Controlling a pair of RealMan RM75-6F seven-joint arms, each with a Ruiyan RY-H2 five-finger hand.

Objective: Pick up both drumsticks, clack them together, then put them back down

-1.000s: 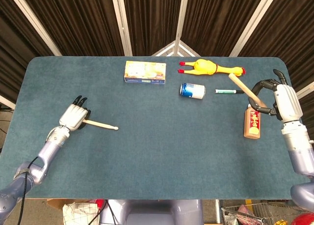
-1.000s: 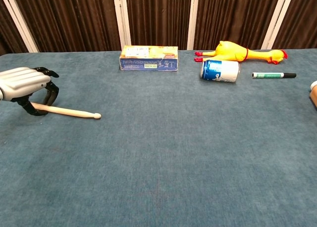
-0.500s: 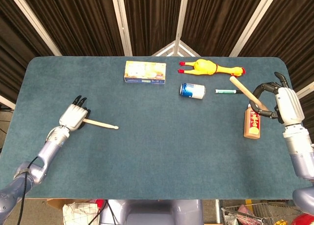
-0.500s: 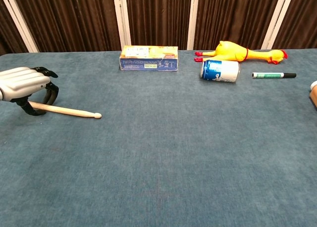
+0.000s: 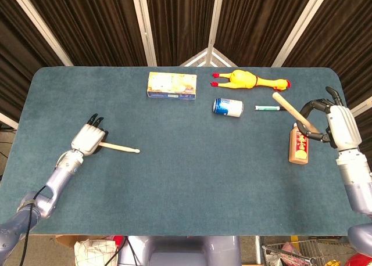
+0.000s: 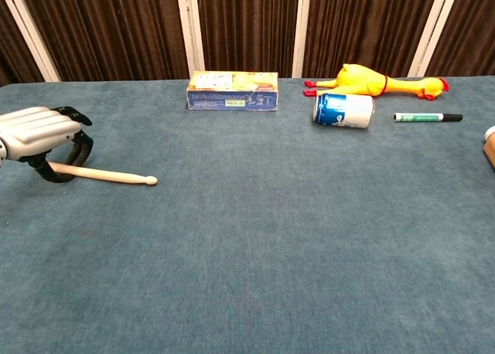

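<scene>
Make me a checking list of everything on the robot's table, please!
Surface: blue-green felt table, flat, no spills seen.
Job's things: left drumstick lies on the table, its butt end inside the left hand; right drumstick is tilted, in the right hand.
Clutter: yellow box, rubber chicken, blue can on its side, green marker, brown bottle lying by the right hand.
Hands: left hand curled around the stick's end; right hand holds its stick.
Cables: a black cable runs along the left arm.
Surroundings: dark curtains behind; boxes and a wire basket below the front edge.
</scene>
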